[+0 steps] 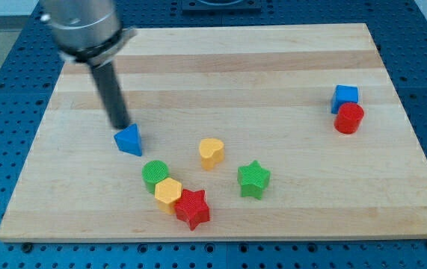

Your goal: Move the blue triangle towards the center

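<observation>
The blue triangle (129,140) lies on the wooden board (273,60), left of the board's middle. My tip (121,125) is just above and slightly left of the triangle, touching or nearly touching its upper left edge. The rod rises from there toward the view's top left.
A yellow heart (211,152), a green star (253,179), a green cylinder (155,174), a yellow hexagon (168,193) and a red star (192,208) lie below and right of the triangle. A blue cube (345,97) and a red cylinder (348,118) sit at the right.
</observation>
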Available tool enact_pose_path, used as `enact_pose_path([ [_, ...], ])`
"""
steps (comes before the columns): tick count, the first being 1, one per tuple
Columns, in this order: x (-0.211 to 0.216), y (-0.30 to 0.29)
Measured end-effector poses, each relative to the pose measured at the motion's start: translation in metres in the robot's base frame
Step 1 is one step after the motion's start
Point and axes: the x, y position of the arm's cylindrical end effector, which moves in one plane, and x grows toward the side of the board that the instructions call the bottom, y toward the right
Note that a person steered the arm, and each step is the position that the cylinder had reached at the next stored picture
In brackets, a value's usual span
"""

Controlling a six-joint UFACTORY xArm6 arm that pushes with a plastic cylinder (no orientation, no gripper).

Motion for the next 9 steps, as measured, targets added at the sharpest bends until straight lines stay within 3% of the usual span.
enact_pose_path([
  [1, 0.073, -0.038],
  [2, 0.08, -0.045],
  [5, 0.041, 0.044],
  [7, 0.031, 0.04],
  [9, -0.032, 0.1],
])
